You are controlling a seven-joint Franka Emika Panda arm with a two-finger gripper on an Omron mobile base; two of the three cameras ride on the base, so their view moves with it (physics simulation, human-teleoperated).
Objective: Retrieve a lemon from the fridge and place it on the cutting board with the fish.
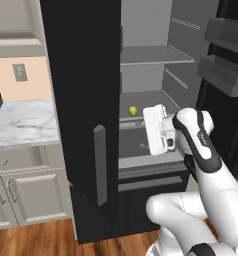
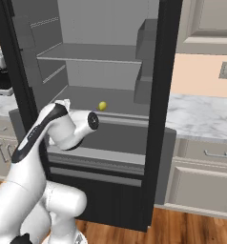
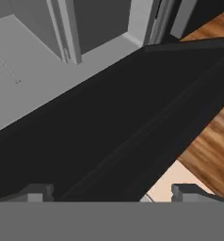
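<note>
Grey shelves of the open fridge hold the lemon; fingers spread, gripping nothing.

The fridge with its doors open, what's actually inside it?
Inside the fridge one lemon sits on a middle grey shelf; the other shelves and door bins look bare. The robot's arm covers part of the lower shelf, and the bottom drawer is shut, hiding its contents.

We see our arm as glossy white, built of rounded, bulbous shells with dark bands at the joints and a black stripe along the upper link. Behind the fingers, the hand is a flat white block with fine ribbing. The fingers themselves are small, grey, squared tips.
</note>
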